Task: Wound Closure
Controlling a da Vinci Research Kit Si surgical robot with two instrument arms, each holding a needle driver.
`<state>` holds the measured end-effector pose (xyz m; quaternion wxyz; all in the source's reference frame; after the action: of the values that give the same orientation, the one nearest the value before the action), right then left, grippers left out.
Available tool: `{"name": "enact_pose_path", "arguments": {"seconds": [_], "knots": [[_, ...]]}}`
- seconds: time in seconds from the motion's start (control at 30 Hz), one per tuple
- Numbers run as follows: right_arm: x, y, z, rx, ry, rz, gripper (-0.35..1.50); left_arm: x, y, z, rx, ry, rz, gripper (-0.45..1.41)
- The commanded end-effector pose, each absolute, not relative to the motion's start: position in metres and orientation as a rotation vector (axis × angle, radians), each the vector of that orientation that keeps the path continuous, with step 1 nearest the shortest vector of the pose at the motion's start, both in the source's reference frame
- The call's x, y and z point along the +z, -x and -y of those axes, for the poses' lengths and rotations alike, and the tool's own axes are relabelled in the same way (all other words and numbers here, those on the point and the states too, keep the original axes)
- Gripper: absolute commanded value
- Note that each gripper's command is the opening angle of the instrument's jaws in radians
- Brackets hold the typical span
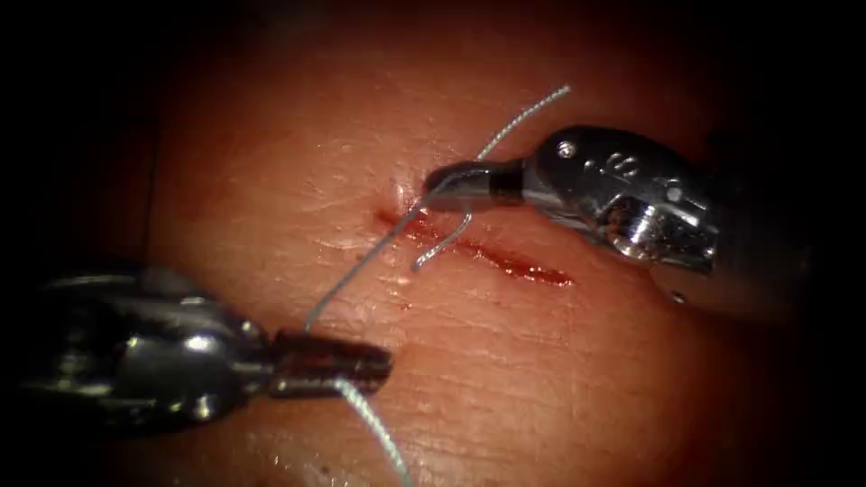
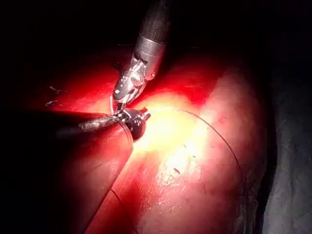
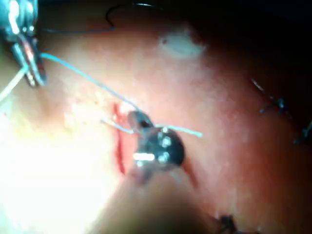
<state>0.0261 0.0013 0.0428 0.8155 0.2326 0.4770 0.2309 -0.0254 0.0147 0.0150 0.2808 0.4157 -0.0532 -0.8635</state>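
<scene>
The cut runs slanting across the tissue, with red fluid along it. My right tool is at the cut's left end, its jaws shut on a short pale thread tail whose other end hangs over the cut. A long strand of thread runs from there down to my left tool, left of the cut, which is shut on it. More thread trails below those jaws. In the right wrist view the right tool grips the tail beside the cut.
The left wrist view has the left tool just below the right tool, and a thin thread arc lying over the tissue. Knotted cut thread ends lie on the tissue away from the cut. The left tool shows in the right wrist view.
</scene>
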Motion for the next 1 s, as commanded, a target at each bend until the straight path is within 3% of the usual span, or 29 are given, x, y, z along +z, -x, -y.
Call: {"name": "enact_pose_path", "arguments": {"seconds": [0.03,0.07,0.1,0.13,0.17,0.23,0.3,0.4,0.6,0.67,0.8,1.0], "knots": [[0.0415,-0.0268,-0.0017,0.479,-0.489,-1.052,-0.35,0.0151,0.0248,-0.0157,-2.328,-1.108,0.157,-0.45],[0.041,-0.0268,-0.0018,0.474,-0.482,-1.066,-0.32,0.015,0.0243,-0.0159,-2.334,-1.11,0.158,-0.45],[0.0404,-0.0268,-0.0018,0.466,-0.468,-1.077,0.07,0.0149,0.0238,-0.0162,-2.343,-1.105,0.16,-0.45],[0.04,-0.0268,-0.0018,0.458,-0.45,-1.079,0.27,0.0149,0.0233,-0.0164,-2.346,-1.1,0.163,-0.45],[0.04,-0.0268,-0.0018,0.458,-0.45,-1.079,0.27,0.0149,0.0233,-0.0164,-2.346,-1.1,0.163,-0.45],[0.0393,-0.0269,-0.0017,0.443,-0.434,-1.082,0.74,0.0149,0.0223,-0.0169,-2.362,-1.095,0.168,-0.45],[0.0385,-0.027,-0.0014,0.429,-0.426,-1.091,1.06,0.0151,0.0211,-0.0173,-2.377,-1.082,0.175,-0.45],[0.0379,-0.0272,-0.0007,0.428,-0.428,-1.107,1.28,0.0155,0.0203,-0.0177,-2.395,-1.059,0.19,-0.45],[0.0372,-0.0272,-0.0006,0.434,-0.428,-1.121,1.31,0.0156,0.02,-0.0176,-2.386,-1.056,0.192,-0.45],[0.037,-0.0271,-0.0016,0.448,-0.429,-1.143,1.16,0.0155,0.0202,-0.0174,-2.379,-1.058,0.19,-0.45],[0.037,-0.0273,-0.0034,0.487,-0.391,-1.154,1.06,0.0156,0.0205,-0.0172,-2.37,-1.064,0.186,-0.45],[0.037,-0.0289,-0.0043,0.47,-0.357,-1.152,1.08,0.016,0.0212,-0.017,-2.357,-1.068,0.186,-0.45]]}}
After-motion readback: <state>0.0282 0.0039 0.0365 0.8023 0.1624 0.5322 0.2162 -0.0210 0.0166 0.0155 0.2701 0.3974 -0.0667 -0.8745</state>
